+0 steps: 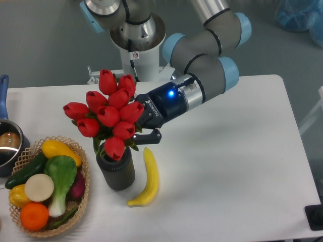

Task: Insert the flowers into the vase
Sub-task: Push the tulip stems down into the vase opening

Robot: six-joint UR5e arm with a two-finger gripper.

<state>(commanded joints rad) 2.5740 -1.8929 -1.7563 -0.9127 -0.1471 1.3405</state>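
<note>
The flowers (108,115), a bunch of red tulips with green leaves, stand with their stems in the vase (116,170), a short dark ribbed cylinder on the white table. The blooms spread wider than the vase and lean slightly left. My gripper (135,130) reaches in from the right, just behind the bunch and above the vase's mouth. Its lower finger (150,136) stands to the right of the stems. The other finger is hidden behind the blooms. The jaws are partly closed, holding the stems.
A yellow banana (147,177) lies just right of the vase. A wicker basket (81,199) of toy fruit and vegetables sits to its left. A pot with a blue handle (7,146) is at the left edge. The table's front edge is close below.
</note>
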